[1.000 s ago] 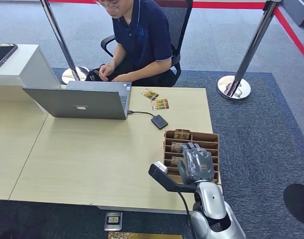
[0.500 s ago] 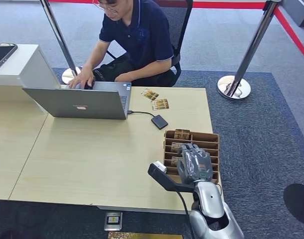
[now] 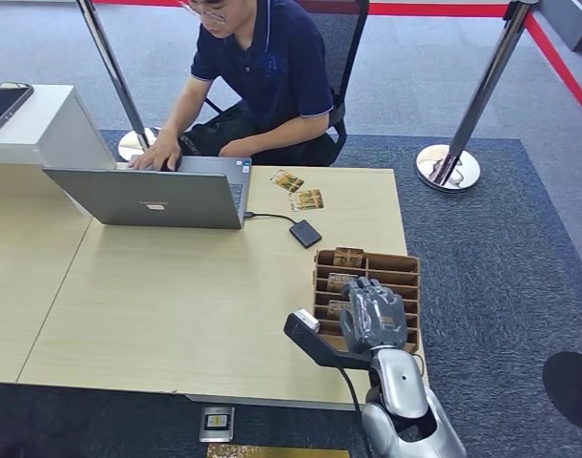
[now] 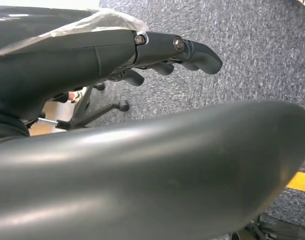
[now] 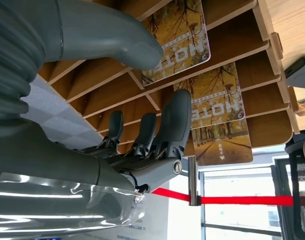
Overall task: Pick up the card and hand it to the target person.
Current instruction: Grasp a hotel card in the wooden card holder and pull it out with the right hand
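Observation:
A wooden slotted card rack [image 3: 405,268] stands at the table's right front corner with picture cards [image 3: 348,257] upright in its slots. My right hand [image 3: 374,315] hovers over the rack's near rows, fingers apart and holding nothing. In the right wrist view its thumb tip lies against the nearest card [image 5: 183,42], while the fingers [image 5: 173,125] hang beside the following cards [image 5: 217,95] and the rack's slats [image 5: 234,55]. The person [image 3: 274,67] sits at the table's far side, typing on a laptop [image 3: 151,196]. My left hand [image 4: 173,55] hangs over the carpet, empty.
Two loose cards [image 3: 297,191] and a small black device [image 3: 304,233] on a cable lie between the laptop and the rack. A phone [image 3: 4,103] rests on a white stand at far left. A stanchion base [image 3: 446,167] with red tape stands behind the table [image 3: 166,305].
The person has moved a hand from their lap onto the laptop. My right hand has stayed almost still over the rack.

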`<state>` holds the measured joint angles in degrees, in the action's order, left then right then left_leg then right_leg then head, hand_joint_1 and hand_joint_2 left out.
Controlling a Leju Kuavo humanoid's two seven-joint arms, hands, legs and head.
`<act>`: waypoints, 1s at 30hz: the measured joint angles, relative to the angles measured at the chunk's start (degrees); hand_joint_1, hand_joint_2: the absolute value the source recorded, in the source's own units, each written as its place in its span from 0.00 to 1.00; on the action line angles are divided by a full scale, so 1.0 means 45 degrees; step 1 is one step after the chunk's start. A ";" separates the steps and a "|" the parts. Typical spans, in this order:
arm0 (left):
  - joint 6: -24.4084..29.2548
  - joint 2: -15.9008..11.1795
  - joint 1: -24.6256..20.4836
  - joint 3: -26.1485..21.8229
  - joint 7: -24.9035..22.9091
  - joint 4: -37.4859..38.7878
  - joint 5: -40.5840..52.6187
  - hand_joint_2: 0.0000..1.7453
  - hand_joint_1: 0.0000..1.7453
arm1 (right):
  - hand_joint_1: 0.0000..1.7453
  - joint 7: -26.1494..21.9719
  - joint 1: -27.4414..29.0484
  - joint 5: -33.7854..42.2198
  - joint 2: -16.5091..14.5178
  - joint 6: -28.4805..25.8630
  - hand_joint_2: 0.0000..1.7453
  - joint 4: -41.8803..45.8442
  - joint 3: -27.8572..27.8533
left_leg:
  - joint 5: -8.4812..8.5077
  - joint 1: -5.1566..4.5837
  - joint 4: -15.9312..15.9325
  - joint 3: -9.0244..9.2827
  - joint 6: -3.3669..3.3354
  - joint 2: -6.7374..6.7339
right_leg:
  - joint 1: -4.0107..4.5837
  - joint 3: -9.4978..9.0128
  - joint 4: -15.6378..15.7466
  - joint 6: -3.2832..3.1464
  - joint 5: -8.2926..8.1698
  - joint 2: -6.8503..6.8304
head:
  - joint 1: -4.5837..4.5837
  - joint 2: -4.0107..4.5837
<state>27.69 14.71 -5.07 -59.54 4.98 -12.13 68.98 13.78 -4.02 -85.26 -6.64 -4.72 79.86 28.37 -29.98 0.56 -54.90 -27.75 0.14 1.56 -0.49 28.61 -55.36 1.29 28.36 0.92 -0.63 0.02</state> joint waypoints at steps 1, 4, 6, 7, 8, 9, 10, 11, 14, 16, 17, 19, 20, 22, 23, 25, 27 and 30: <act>0.0000 0.0000 0.0000 0.0000 0.0000 0.0000 0.0000 0.00 0.00 | 0.88 -0.0004 0.0000 0.0000 0.0002 0.0000 1.00 0.0008 0.0000 | 0.0000 0.0000 0.0000 0.0000 0.0000 0.0000 | 0.0000 0.0000 0.0000 0.0000 0.0000 0.0000 | 0.0000 0.0000; 0.0000 0.0000 0.0000 0.0000 0.0000 0.0000 -0.0004 0.00 0.00 | 0.88 -0.0022 -0.0002 0.0004 0.0009 0.0000 1.00 0.0039 0.0000 | 0.0000 0.0000 0.0000 0.0000 0.0000 0.0000 | 0.0000 0.0000 0.0000 0.0000 0.0000 0.0000 | 0.0000 0.0000; 0.0002 0.0000 0.0000 0.0000 0.0000 0.0000 -0.0005 0.00 0.00 | 0.88 -0.0034 -0.0003 0.0005 0.0012 0.0000 1.00 0.0058 0.0000 | 0.0000 0.0000 0.0000 0.0000 0.0000 0.0000 | 0.0000 0.0000 0.0000 0.0000 0.0000 0.0000 | -0.0002 0.0000; 0.0003 0.0000 0.0001 0.0000 0.0000 0.0000 -0.0005 0.00 0.00 | 0.88 -0.0037 -0.0003 0.0005 0.0013 0.0000 1.00 0.0064 0.0000 | 0.0000 0.0000 0.0000 0.0000 0.0000 0.0000 | 0.0000 0.0000 0.0000 0.0000 0.0000 0.0000 | -0.0003 0.0000; 0.0005 0.0000 0.0001 0.0000 0.0000 0.0000 -0.0005 0.00 0.00 | 0.88 -0.0041 -0.0004 0.0005 0.0015 0.0000 1.00 0.0070 0.0000 | 0.0000 0.0000 0.0000 0.0000 0.0000 0.0000 | 0.0000 0.0000 0.0000 0.0000 0.0000 0.0000 | -0.0005 0.0000; 0.0005 0.0000 0.0001 0.0000 0.0000 0.0000 -0.0005 0.00 0.00 | 0.88 -0.0041 -0.0004 0.0005 0.0015 0.0000 1.00 0.0071 0.0000 | 0.0000 0.0000 0.0000 0.0000 0.0000 0.0000 | 0.0000 0.0000 0.0000 0.0000 0.0000 0.0000 | -0.0005 0.0000; 0.0005 0.0000 0.0001 0.0000 0.0000 0.0000 -0.0006 0.00 0.00 | 0.88 -0.0044 -0.0004 0.0005 0.0016 0.0000 1.00 0.0078 0.0000 | 0.0000 0.0000 0.0000 0.0000 0.0000 0.0000 | 0.0000 0.0000 0.0000 0.0000 0.0000 0.0000 | -0.0005 0.0000; 0.0005 0.0000 0.0001 0.0000 0.0000 0.0000 -0.0007 0.00 0.00 | 0.88 -0.0046 -0.0005 0.0005 0.0017 0.0000 1.00 0.0085 0.0000 | 0.0000 0.0000 0.0000 0.0000 0.0000 0.0000 | 0.0000 0.0000 0.0000 0.0000 0.0000 0.0000 | -0.0005 0.0000; 0.0005 0.0000 0.0001 0.0000 0.0000 0.0000 -0.0011 0.00 0.00 | 0.88 -0.0051 -0.0006 0.0006 0.0022 0.0000 1.00 0.0106 0.0000 | 0.0000 0.0000 0.0000 0.0000 0.0000 0.0000 | 0.0000 0.0000 0.0000 0.0000 0.0000 0.0000 | -0.0005 0.0000; 0.0005 0.0000 0.0002 0.0000 0.0000 0.0000 -0.0013 0.00 0.00 | 0.88 -0.0058 -0.0007 0.0008 0.0027 0.0000 1.00 0.0121 0.0000 | 0.0000 0.0000 0.0000 0.0000 0.0000 0.0000 | 0.0000 0.0000 0.0000 0.0000 0.0000 0.0000 | -0.0005 0.0000; 0.0005 0.0000 0.0002 0.0000 0.0000 0.0000 -0.0014 0.00 0.00 | 0.88 -0.0062 -0.0008 0.0010 0.0029 0.0000 1.00 0.0129 0.0000 | 0.0000 0.0000 0.0000 0.0000 0.0000 0.0000 | 0.0000 0.0000 0.0000 0.0000 0.0000 0.0000 | -0.0005 0.0000; 0.0007 0.0000 0.0002 0.0000 0.0000 0.0000 -0.0015 0.00 0.00 | 0.88 -0.0070 -0.0009 0.0010 0.0034 0.0002 1.00 0.0141 0.0000 | 0.0000 0.0000 0.0000 0.0000 0.0000 0.0000 | 0.0000 0.0000 0.0000 0.0000 0.0000 0.0000 | -0.0005 0.0000; 0.0008 0.0000 0.0002 0.0000 0.0000 0.0000 -0.0015 0.00 0.00 | 0.88 -0.0073 -0.0009 0.0010 0.0036 0.0003 1.00 0.0147 0.0000 | 0.0000 0.0000 0.0000 0.0000 0.0000 0.0000 | 0.0000 0.0000 0.0000 0.0000 0.0000 0.0000 | -0.0005 0.0000; 0.0010 0.0000 0.0002 0.0000 0.0000 0.0000 -0.0015 0.00 0.00 | 0.88 -0.0075 -0.0010 0.0010 0.0039 0.0005 1.00 0.0153 0.0000 | 0.0000 0.0000 0.0000 0.0000 0.0000 0.0000 | 0.0000 0.0000 0.0000 0.0000 0.0000 0.0000 | -0.0005 0.0000; 0.0010 0.0000 0.0003 0.0000 0.0000 0.0000 -0.0016 0.00 0.00 | 0.88 -0.0078 -0.0011 0.0011 0.0041 0.0005 1.00 0.0160 0.0000 | 0.0000 0.0000 0.0000 0.0000 0.0000 0.0000 | 0.0000 -0.0001 0.0000 0.0000 0.0000 0.0000 | -0.0005 0.0000; 0.0010 0.0000 0.0003 0.0000 0.0000 0.0000 -0.0018 0.00 0.00 | 0.88 -0.0083 -0.0013 0.0013 0.0046 0.0005 1.00 0.0175 0.0000 | 0.0000 0.0000 0.0000 0.0000 0.0000 0.0000 | 0.0000 -0.0001 0.0000 0.0000 0.0000 0.0000 | -0.0005 0.0000; 0.0010 0.0000 0.0003 0.0000 0.0000 0.0000 -0.0019 0.00 0.00 | 0.88 -0.0089 -0.0015 0.0015 0.0050 0.0005 1.00 0.0189 0.0000 | 0.0000 0.0000 0.0000 0.0000 0.0000 0.0000 | 0.0000 -0.0001 0.0000 0.0000 0.0000 0.0000 | -0.0005 0.0000; 0.0011 0.0000 0.0003 0.0000 0.0000 0.0000 -0.0019 0.00 0.00 | 0.88 -0.0099 -0.0017 0.0015 0.0057 0.0005 1.00 0.0218 0.0000 | 0.0000 0.0000 0.0000 0.0000 0.0000 0.0000 | 0.0000 -0.0001 0.0000 0.0000 0.0000 0.0000 | -0.0005 0.0000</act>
<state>27.74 14.71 -5.05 -59.54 4.98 -12.13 68.89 13.33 -4.10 -85.20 -6.39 -4.70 80.84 28.37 -29.98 0.56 -54.90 -27.75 0.14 1.56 -0.49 28.61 -55.36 1.29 28.36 0.92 -0.66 0.02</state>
